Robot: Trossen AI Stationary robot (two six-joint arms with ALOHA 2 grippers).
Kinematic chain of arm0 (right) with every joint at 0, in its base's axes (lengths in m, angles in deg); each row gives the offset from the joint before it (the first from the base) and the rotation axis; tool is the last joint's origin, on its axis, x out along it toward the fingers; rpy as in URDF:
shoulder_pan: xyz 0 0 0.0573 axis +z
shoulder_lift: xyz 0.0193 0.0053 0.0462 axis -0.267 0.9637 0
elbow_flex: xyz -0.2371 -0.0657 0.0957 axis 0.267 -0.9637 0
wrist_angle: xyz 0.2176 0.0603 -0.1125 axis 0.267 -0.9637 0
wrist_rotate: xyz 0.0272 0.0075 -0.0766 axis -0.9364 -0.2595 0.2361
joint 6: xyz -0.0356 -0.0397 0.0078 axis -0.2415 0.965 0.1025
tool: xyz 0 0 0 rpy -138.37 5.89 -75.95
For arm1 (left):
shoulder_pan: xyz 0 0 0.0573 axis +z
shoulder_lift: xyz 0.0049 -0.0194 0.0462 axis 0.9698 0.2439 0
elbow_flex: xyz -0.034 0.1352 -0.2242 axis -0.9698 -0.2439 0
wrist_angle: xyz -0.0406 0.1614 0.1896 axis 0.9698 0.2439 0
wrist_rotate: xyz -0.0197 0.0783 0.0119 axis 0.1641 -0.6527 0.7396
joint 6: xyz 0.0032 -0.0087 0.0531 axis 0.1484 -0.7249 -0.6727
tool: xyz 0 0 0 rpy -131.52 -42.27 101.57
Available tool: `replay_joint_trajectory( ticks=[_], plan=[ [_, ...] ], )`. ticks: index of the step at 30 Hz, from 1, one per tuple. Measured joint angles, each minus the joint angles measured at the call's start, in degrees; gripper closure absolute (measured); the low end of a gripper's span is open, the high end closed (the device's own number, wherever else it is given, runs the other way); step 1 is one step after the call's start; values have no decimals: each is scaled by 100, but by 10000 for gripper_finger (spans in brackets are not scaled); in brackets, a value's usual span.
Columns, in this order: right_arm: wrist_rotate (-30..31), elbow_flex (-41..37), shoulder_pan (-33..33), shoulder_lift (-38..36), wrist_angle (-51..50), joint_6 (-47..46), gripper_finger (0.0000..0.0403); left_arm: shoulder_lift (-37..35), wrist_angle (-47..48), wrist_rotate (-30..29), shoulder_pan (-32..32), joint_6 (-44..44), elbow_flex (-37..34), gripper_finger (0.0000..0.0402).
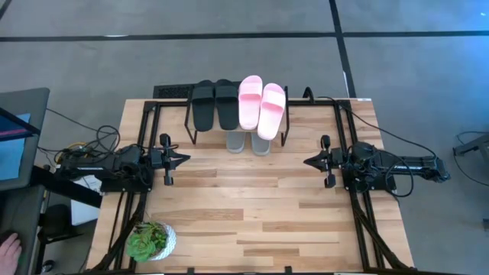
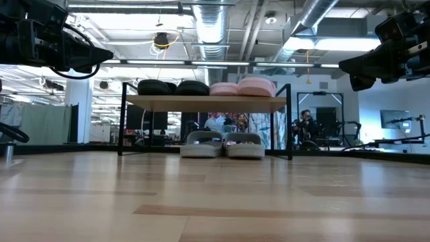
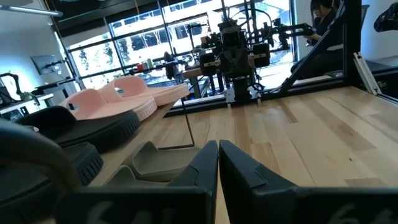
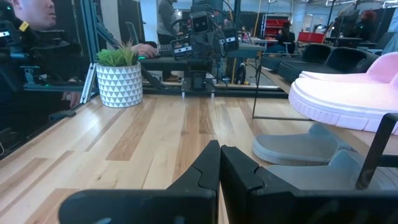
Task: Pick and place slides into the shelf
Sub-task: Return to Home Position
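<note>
1. Logging tool states first. The left tool (image 1: 183, 158) hangs over the left side of the counter (image 1: 252, 206) and the right tool (image 1: 307, 162) over its right side. Their tips face each other and they are well apart. I read both as narrow, fingers pressed together and holding nothing.
2. The shelf (image 2: 201, 103) stands at the far middle of the counter. The black slides (image 1: 205, 105) lie on the left of its top and the pink slides (image 1: 250, 103) on the right, packed side by side.
3. The grey slides (image 2: 208, 144) sit on the counter under the shelf, side by side, below the inner black slide and the pink pair.
4. Surroundings: a potted plant (image 1: 149, 241) stands at the near left corner, well apart from the shelf. Loose cables (image 1: 92, 141) lie off the counter beside the left arm. A person's hand (image 1: 8, 248) shows at the picture's edge.
5. Obstructions: from above, the shelf load covers most of the grey pair and only their ends stick out. In the right wrist view a black shelf leg crosses one grey slide.
6. From counter height the black pair reads only as dark humps.
</note>
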Motion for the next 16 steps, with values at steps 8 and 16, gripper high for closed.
replay_joint_trajectory(
  ticks=[8,16],
  plan=[
    [0,0,-1,-2,1,0,403,-1,0,0,0,12,0,396],
    [0,2,-1,-1,0,0,403,-1,-1,0,0,-17,-1,396]
  ],
)
